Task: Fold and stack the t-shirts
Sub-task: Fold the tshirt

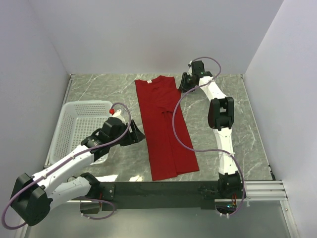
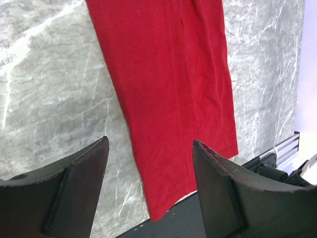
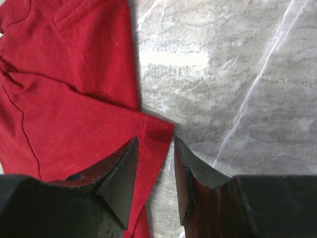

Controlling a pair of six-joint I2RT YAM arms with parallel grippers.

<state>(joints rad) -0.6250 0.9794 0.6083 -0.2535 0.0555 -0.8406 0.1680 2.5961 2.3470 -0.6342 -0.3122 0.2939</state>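
Note:
The deep-red t-shirt (image 1: pixel 166 130) lies flat on the marble table as a long narrow strip, collar at the far end and hem near the front edge. My left gripper (image 1: pixel 138 134) hovers open beside the strip's left edge. In the left wrist view the t-shirt (image 2: pixel 168 74) and its hem corner show below and between the wide-apart left gripper (image 2: pixel 151 148). My right gripper (image 1: pixel 183 85) is at the far right of the shirt. In the right wrist view the right gripper (image 3: pixel 154 144) straddles the sleeve hem corner of the t-shirt (image 3: pixel 64 99), with a gap still showing between the jaws.
A white mesh basket (image 1: pixel 81 124) stands at the left, just behind the left arm. White walls close in the table on three sides. A black bar (image 1: pixel 163 188) runs along the front edge. The right arm's cable (image 1: pixel 174 130) loops over the shirt.

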